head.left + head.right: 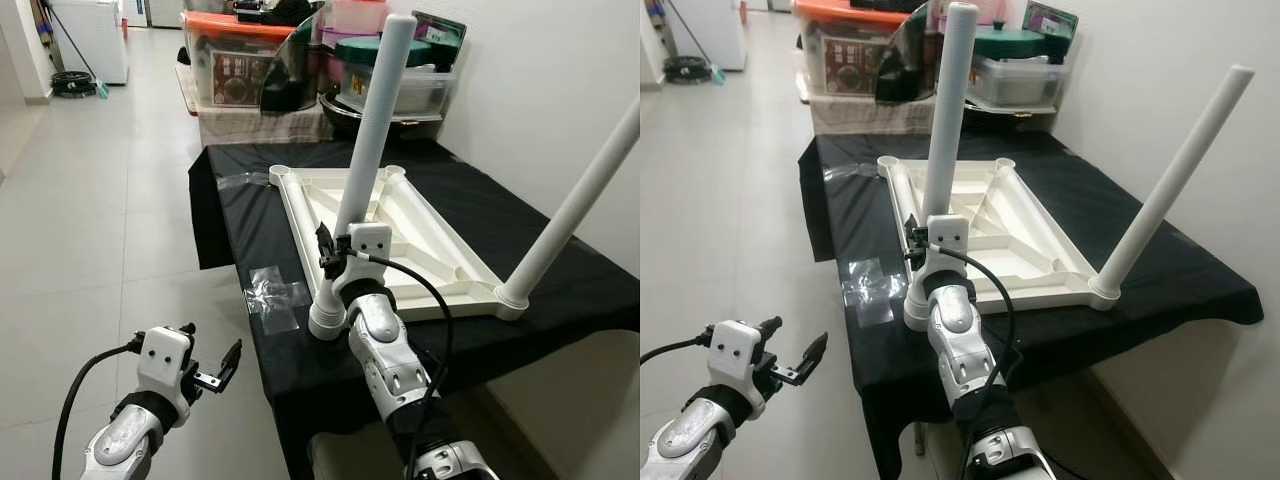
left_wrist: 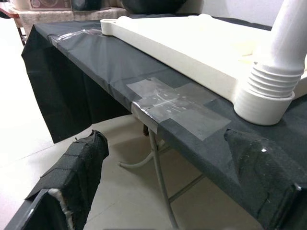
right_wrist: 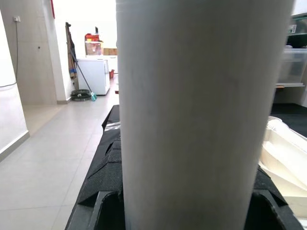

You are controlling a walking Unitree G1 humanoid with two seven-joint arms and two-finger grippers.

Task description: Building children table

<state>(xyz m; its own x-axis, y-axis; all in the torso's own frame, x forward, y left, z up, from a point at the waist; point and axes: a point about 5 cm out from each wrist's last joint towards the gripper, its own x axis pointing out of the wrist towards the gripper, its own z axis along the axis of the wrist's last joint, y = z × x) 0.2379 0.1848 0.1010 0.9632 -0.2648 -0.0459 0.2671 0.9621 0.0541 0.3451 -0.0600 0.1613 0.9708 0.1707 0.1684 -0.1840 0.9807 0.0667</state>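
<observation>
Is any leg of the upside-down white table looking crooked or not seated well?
No. The near-right leg stands straight in its corner socket. The near-left leg, gripped low down by the right gripper, stands just as upright. The two far corner sockets hold no legs yet.

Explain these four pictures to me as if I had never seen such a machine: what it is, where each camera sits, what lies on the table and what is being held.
This is a walking humanoid robot with two silver arms, each ending in two black fingers. The two wide pictures come from cameras in its head, looking down. The other two come from cameras on its wrists.

On the black-covered table lies a white children's table top, upside down, with two white legs standing in its near corners. The right gripper is closed around the near leg; its wrist camera sees that leg very close. The other leg stands upright at the right corner.

The left gripper hangs open over the floor beside the table, holding nothing. Clear tape sticks to the cloth's edge.
</observation>
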